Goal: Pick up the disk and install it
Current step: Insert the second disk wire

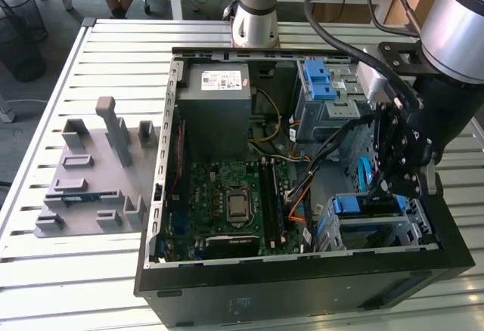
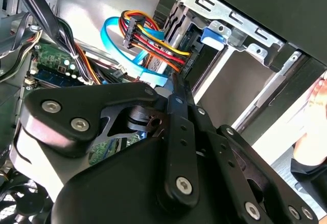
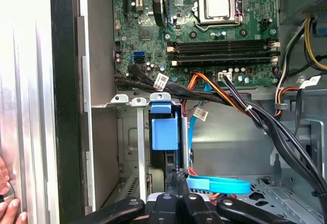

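The disk (image 1: 355,206) sits slotted into the metal drive bay (image 1: 412,221) at the front corner of the open computer case, on the exterior view's right. Its blue carrier bracket (image 3: 164,129) shows at the bay's mouth, and a blue tab (image 2: 214,34) pokes out between the cage rails. My gripper (image 1: 393,184) hangs just above that bay, inside the case. Its black fingers are shut together to a narrow tip (image 3: 177,175), close beside the disk's end, with nothing seen between them. In the second wrist view the gripper (image 2: 174,81) points at the bay.
A blue flat cable (image 3: 217,184) and a red-yellow-black power plug (image 2: 153,40) lie beside the bay. A second drive cage (image 1: 321,81), the power supply (image 1: 215,93) and the motherboard (image 1: 227,202) share the case. A person's hand (image 3: 5,203) rests outside the case wall. A grey fixture (image 1: 91,172) stands on the table.
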Robot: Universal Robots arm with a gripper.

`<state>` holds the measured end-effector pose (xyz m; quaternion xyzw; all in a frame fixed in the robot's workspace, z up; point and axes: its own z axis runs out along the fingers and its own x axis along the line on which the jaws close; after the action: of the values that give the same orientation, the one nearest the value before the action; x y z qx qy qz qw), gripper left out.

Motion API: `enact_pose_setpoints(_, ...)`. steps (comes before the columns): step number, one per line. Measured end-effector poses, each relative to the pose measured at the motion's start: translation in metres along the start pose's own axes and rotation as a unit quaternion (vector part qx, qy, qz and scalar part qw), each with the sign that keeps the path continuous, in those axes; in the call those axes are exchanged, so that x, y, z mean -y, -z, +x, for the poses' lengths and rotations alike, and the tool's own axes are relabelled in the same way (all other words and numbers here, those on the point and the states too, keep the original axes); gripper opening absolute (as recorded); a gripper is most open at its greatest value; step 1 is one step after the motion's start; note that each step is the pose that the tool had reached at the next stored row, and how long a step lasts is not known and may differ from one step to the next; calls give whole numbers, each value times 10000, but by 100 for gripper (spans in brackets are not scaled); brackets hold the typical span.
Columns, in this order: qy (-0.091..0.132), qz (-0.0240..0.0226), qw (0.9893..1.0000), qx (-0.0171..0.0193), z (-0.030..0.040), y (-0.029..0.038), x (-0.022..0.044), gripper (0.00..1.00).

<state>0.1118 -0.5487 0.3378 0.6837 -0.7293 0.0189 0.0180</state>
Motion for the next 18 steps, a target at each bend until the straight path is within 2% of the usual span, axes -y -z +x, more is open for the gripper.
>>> enact_pose_setpoints(13,0,-4,10000,0,5,85,0,11)
enact_pose_setpoints(18,0,-4,10000,3,5,92,0,11)
